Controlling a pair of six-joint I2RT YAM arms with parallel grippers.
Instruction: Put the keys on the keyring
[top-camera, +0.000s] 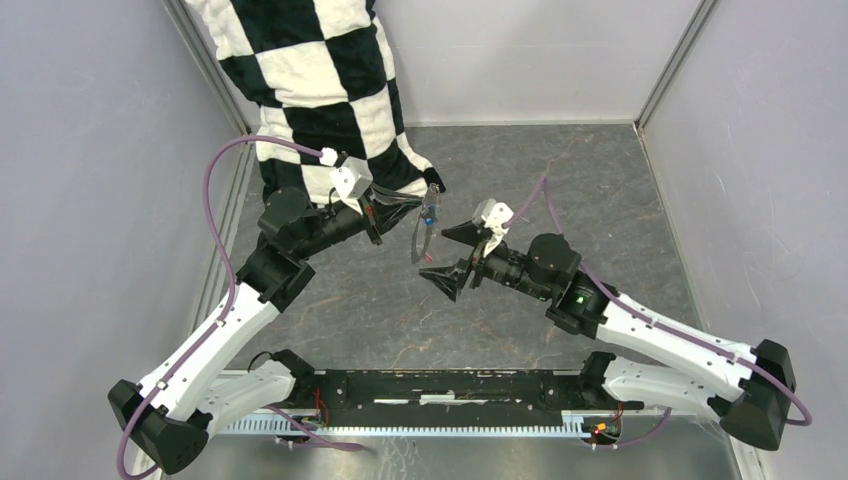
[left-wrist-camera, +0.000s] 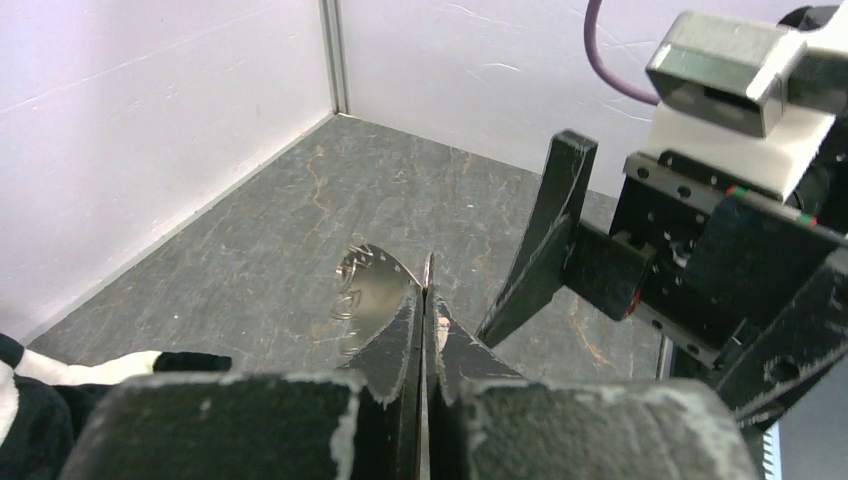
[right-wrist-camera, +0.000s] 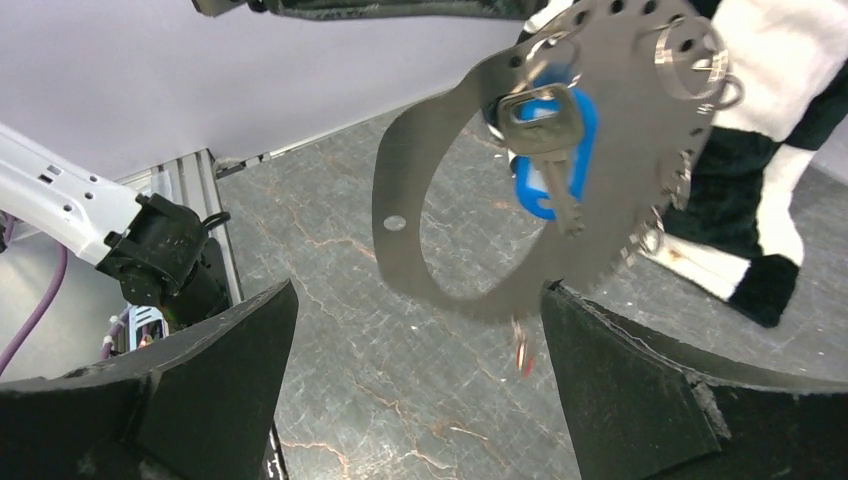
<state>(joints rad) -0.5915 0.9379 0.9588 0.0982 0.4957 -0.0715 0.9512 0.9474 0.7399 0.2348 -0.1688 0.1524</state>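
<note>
Jaws of the left gripper (left-wrist-camera: 427, 300) are pressed together on the edge of the keyring (right-wrist-camera: 470, 298), which we see held in the air above the table (top-camera: 620, 200). Beside the keyring, the right gripper (top-camera: 447, 256) has its jaws wide apart, gripping nothing. We see the metal key (right-wrist-camera: 552, 150) hanging against the keyring.

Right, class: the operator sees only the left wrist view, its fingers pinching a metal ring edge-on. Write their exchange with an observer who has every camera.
Operator: Is any key on the keyring yet?
Observer: Yes. The right wrist view shows a metal key hanging from it.
Operator: And the right gripper, open or shut?
Observer: The top view shows it wide open near the keyring, gripping nothing.
</note>
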